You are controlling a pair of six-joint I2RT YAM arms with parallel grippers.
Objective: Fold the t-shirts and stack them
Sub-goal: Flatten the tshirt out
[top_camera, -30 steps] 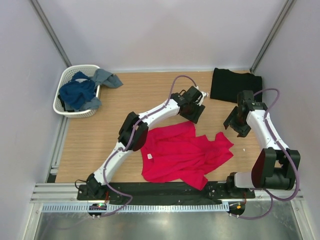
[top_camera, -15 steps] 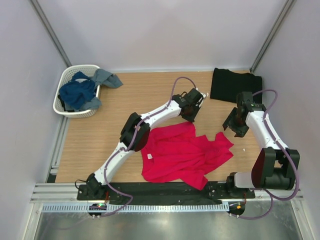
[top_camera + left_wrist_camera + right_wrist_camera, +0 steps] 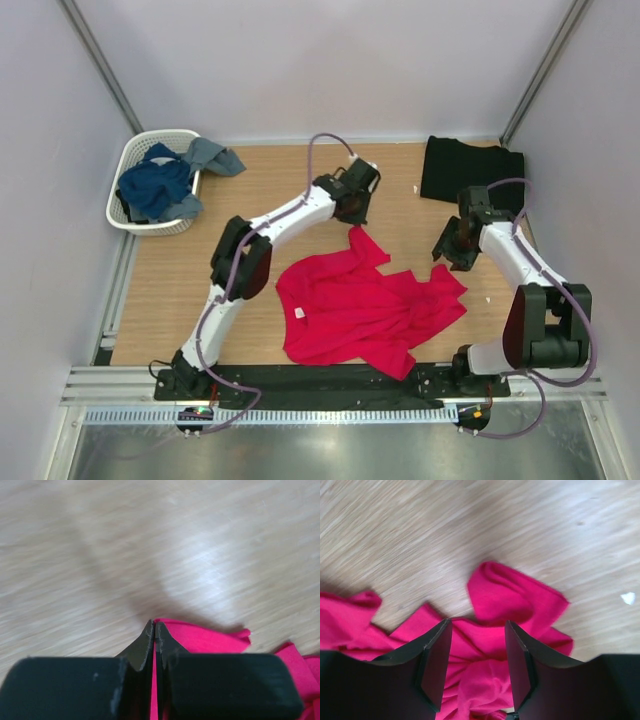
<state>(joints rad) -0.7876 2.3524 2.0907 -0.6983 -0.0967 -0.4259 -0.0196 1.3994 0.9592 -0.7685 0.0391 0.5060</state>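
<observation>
The red t-shirt [image 3: 370,300] lies crumpled at the table's middle, with one corner drawn up toward the back. My left gripper [image 3: 353,212] is shut on that corner. In the left wrist view a strip of red cloth [image 3: 200,637] sits pinched between the closed jaws of the left gripper [image 3: 154,625]. My right gripper [image 3: 450,252] hovers over the shirt's right edge. Its jaws stand open, and the right gripper [image 3: 477,624] straddles a bunched fold of the red t-shirt [image 3: 515,595]. The black t-shirt [image 3: 470,168] lies folded at the back right.
A white lattice basket [image 3: 160,135] at the back left holds blue clothes [image 3: 155,185], and a grey-blue garment [image 3: 215,155] hangs over its rim. A small white scrap [image 3: 418,188] lies on the wood near the black shirt. Grey walls enclose the table.
My left gripper closed on the red shirt's top corner and pulled it back and left, stretching the cloth. My right gripper shifted slightly left over the shirt's right edge, its jaws narrowing.
</observation>
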